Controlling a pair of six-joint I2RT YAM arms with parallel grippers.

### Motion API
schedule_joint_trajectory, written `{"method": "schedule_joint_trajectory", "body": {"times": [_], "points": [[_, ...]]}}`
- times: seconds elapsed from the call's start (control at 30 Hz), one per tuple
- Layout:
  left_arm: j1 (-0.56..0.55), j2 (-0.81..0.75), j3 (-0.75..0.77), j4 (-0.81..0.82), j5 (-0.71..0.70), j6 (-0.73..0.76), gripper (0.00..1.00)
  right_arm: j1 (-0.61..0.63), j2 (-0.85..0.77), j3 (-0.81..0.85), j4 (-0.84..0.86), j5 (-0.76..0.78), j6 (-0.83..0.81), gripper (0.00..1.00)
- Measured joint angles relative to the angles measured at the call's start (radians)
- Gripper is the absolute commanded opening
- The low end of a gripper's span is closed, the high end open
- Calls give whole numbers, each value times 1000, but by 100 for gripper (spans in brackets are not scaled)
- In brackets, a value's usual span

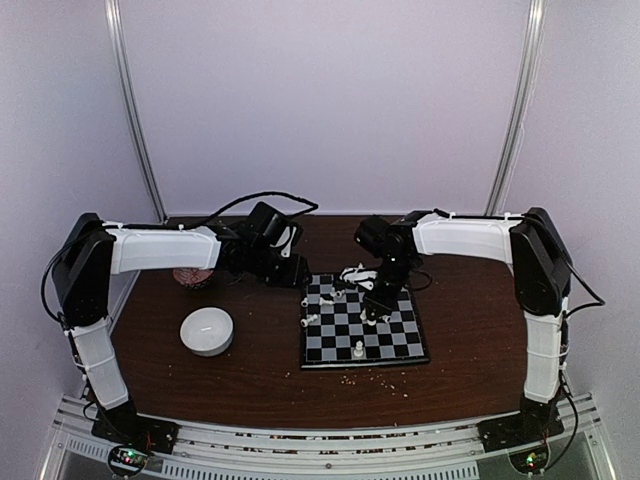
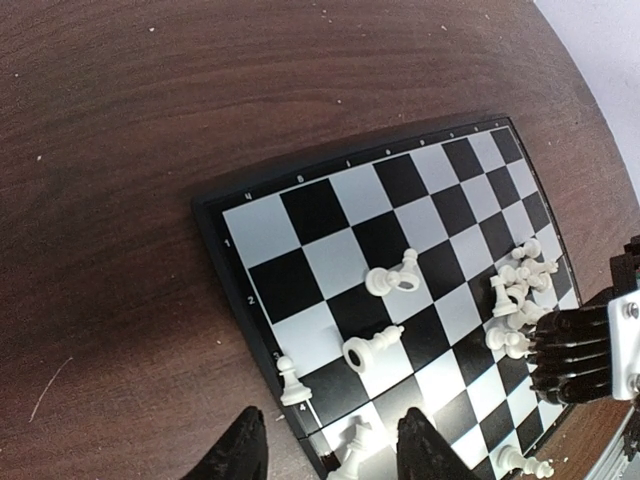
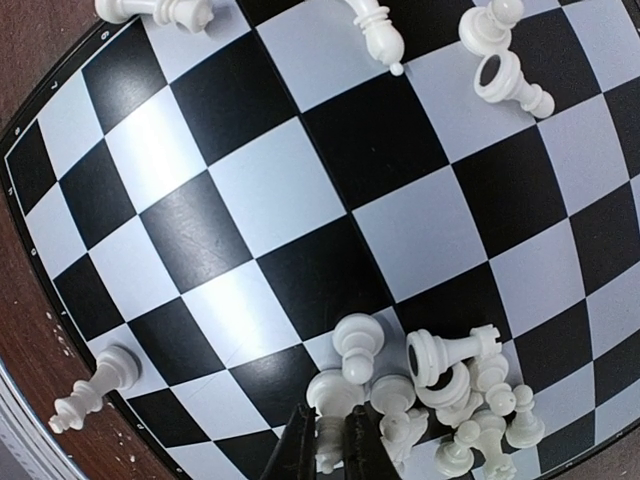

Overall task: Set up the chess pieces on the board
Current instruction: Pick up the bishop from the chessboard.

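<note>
On board far half: right gripper jaws pinched on chess piece, right arm nearer; left gripper jaws part-open, empty.

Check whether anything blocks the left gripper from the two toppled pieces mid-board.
Another tipped piece lies at the left gripper, between its fingertips, on the way to the two toppled pieces. Past it are only bare board squares; a toppled pawn sits to one side.
</note>
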Motion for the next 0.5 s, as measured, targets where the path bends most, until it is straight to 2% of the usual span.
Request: {"method": "schedule_joint_trajectory", "body": {"times": [0.23, 0.5], "points": [[0, 0, 0, 0, 0, 0, 45, 6, -24, -4, -11, 6, 0, 0], [0, 0, 0, -5, -3, 16, 45, 45, -275, -157, 7, 8, -8, 0]]}}
